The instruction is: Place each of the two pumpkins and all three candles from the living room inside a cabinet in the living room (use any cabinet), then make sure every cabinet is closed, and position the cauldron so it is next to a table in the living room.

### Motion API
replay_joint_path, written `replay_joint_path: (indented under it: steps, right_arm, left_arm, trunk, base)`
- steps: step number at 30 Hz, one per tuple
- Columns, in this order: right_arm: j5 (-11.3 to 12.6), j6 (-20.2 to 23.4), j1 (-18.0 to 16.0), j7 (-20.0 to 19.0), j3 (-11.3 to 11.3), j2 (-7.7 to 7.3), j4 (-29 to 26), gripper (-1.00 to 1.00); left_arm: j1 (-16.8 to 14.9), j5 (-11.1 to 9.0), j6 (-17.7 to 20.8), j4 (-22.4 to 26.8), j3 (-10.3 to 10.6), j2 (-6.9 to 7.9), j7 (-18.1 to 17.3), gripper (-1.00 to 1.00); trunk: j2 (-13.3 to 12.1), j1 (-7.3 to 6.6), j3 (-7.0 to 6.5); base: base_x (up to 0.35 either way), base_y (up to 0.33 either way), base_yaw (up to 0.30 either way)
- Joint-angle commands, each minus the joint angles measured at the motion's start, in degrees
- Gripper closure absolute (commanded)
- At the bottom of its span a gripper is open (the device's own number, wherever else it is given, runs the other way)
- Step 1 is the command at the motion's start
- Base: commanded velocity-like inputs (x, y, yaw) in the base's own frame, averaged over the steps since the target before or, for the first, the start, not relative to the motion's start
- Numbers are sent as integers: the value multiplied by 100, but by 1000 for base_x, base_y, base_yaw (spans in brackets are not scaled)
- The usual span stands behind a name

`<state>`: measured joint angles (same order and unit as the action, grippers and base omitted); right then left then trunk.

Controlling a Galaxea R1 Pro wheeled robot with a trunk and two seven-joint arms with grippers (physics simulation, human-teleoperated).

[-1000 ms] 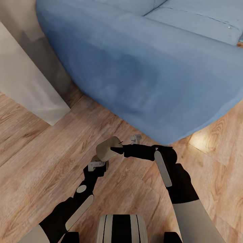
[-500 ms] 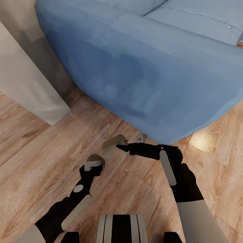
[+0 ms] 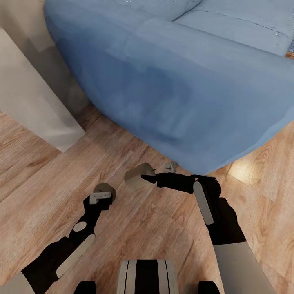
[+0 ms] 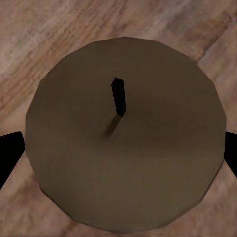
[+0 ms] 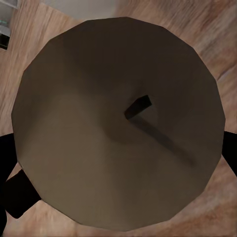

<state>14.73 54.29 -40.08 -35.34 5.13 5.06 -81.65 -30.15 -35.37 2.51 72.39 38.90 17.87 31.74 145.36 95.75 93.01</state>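
Two tan candles are held above the wooden floor. One candle (image 3: pixel 136 178) lies tilted on its side, its wick toward my right gripper (image 3: pixel 146 176), which is shut on it; the right wrist view looks straight at that candle's top (image 5: pixel 89 128), with dark fingers (image 5: pixel 12 197) at its sides. The other candle (image 3: pixel 105 189) is a little lower and to the left, with my left gripper (image 3: pixel 100 197) shut on it. In the left wrist view its top and wick (image 4: pixel 123 138) sit between two dark fingertips (image 4: pixel 9 150). The pumpkins, cabinet, cauldron and table are out of view.
A large blue sofa (image 3: pixel 183 81) curves across the back and right, its lower edge just beyond my right gripper. A pale beige block (image 3: pixel 32 102) stands at the left. Wooden floor (image 3: pixel 41 179) spreads around both arms. My own base (image 3: pixel 147 277) shows at the bottom.
My left arm has swung left and slightly up with its candle, away from the right gripper. The right arm shifted a little to the right, then held still.
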Motion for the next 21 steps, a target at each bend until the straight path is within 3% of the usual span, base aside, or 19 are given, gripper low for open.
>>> replay_joint_path:
  steps: [1,12,15,21]
  right_arm:
    - [5,3,0,0,1,0,0,100]
    - [-5,3,0,7,29,59,9,100]
    - [-11,3,0,9,38,71,19,100]
    - [-13,3,0,9,40,69,21,100]
  left_arm:
    - [1,-11,1,-17,-3,-3,-4,100]
    - [1,-22,20,-36,-48,-40,-1,100]
    - [-2,-18,257,-22,-154,-57,-1,100]
    - [-4,-14,505,-16,-305,-64,-1,100]
  trunk:
    - [-2,-2,-23]
    - [-16,-31,-266]
    - [-20,-38,-333]
    - [-28,-54,-466]
  base:
    - [0,0,0]
    - [0,0,0]
    - [-17,0,0]
    - [-259,0,0]
